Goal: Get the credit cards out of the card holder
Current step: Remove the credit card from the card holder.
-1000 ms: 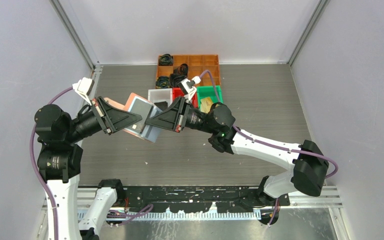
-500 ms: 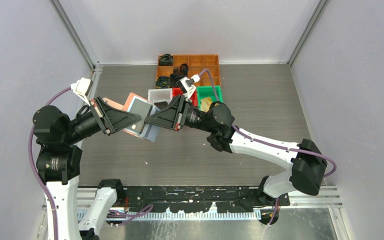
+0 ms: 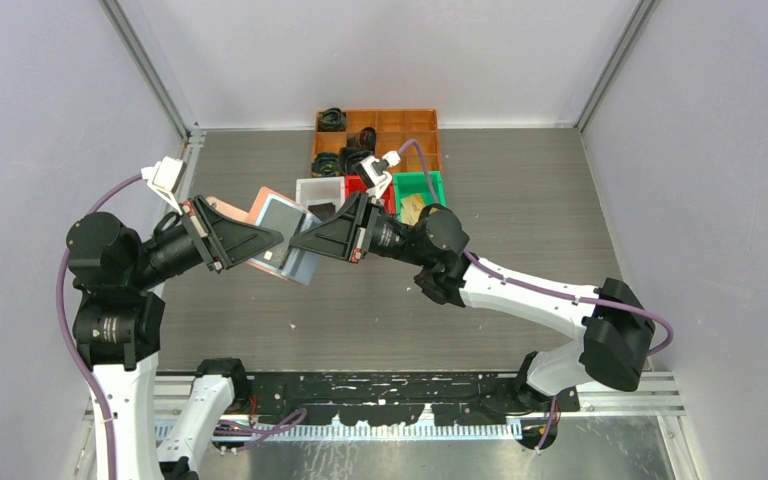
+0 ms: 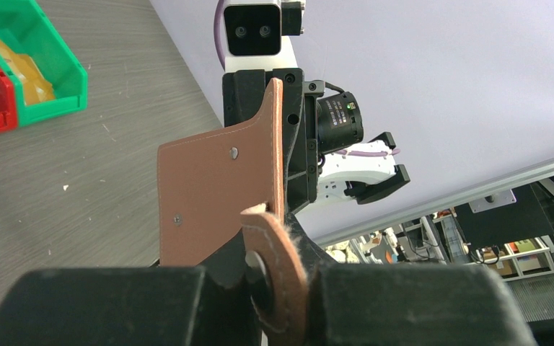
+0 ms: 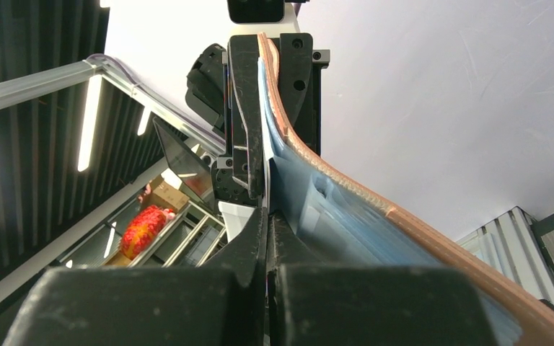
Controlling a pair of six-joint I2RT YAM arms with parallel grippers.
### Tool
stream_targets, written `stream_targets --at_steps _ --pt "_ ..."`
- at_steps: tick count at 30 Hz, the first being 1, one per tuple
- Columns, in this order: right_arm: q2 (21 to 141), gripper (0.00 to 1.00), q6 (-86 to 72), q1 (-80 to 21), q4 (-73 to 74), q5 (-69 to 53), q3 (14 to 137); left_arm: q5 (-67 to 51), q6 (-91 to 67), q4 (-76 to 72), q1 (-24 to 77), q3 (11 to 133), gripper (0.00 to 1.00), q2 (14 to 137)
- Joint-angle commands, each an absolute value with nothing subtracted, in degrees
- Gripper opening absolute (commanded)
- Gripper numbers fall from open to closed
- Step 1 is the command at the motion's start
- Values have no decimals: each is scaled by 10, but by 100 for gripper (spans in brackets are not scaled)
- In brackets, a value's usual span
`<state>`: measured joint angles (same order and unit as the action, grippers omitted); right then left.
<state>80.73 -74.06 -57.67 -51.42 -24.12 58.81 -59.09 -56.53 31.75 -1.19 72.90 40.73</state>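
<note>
Grey desk (image 3: 520, 250) lies below the card holder (image 3: 282, 236), held in the air between both arms, its long axis running claw to claw. Left claw (image 3: 268, 238) grips its tan edge; right claw (image 3: 308, 237) is clenched on a pale blue card (image 5: 267, 162) in the slots. No legible writing.

card holder (image 3: 282, 240) between left hand (image 3: 278, 237) and right hand (image 3: 300, 241); bins (image 3: 370, 190) behind
</note>
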Motion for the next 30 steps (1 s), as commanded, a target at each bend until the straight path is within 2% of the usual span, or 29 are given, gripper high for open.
stream_targets --at_steps 1,11,16,17,22,26,30 --pt "782 1 -725 -576 -526 -232 574 -590 -564 287 -11 750 10 405" --pt "768 1 -710 -577 -502 -231 563 -577 -559 293 -11 752 12 404" --pt "768 1 -708 -578 -501 -232 563 -574 -554 295 -11 755 5 403" --pt "769 2 -709 -578 -501 -232 563 -572 -551 297 -11 756 3 403" --pt "781 31 -733 -582 -535 -222 568 -563 -527 314 -11 758 0 398" --pt "804 34 -751 -581 -557 -228 591 -564 -519 318 -11 755 0 397" --pt "818 31 -766 -582 -576 -232 603 -563 -508 328 -11 758 0 396"
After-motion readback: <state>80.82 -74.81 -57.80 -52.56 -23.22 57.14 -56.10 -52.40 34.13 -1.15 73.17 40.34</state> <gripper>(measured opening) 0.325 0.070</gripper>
